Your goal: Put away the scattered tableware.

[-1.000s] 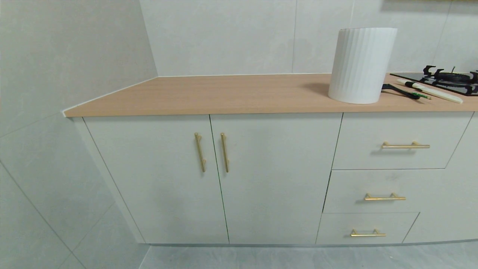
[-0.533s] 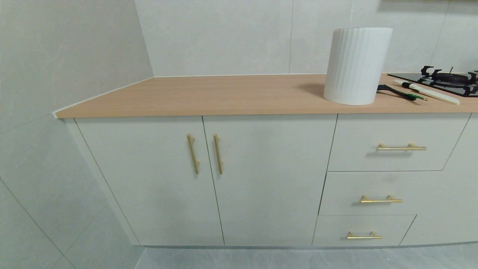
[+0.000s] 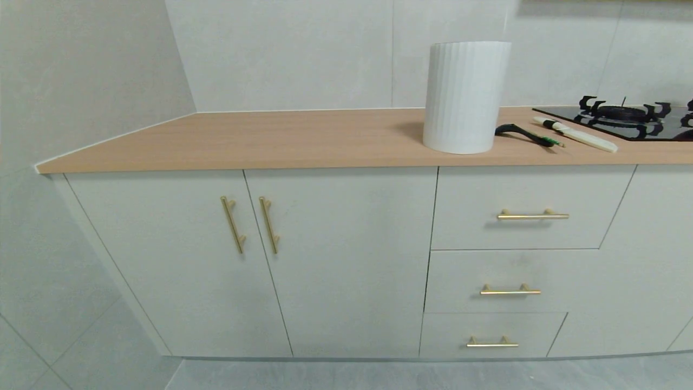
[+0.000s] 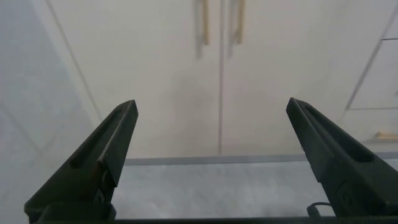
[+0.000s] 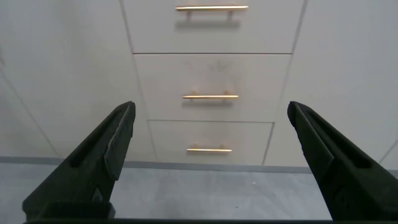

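Two pieces of tableware lie on the counter (image 3: 270, 141) at 3 o'clock of the ribbed jar (image 3: 465, 97), just short of the hob (image 3: 622, 116): a black utensil (image 3: 522, 133) and a pale utensil (image 3: 576, 140). Over the last second the whole head view has slid toward 9 o'clock, so the camera has moved, not the things. They now sit nearer the middle, at about 2 o'clock, which suggests an approach with no pickup begun. Both long axes run from 10 to 4 o'clock, nearly parallel, with the green tip and the pale blade pointing to 4. The left gripper (image 4: 211, 104) faces the doors (image 4: 186, 93) and the right gripper (image 5: 211, 106) faces the drawers (image 5: 211, 81), each spread wide and holding nothing.
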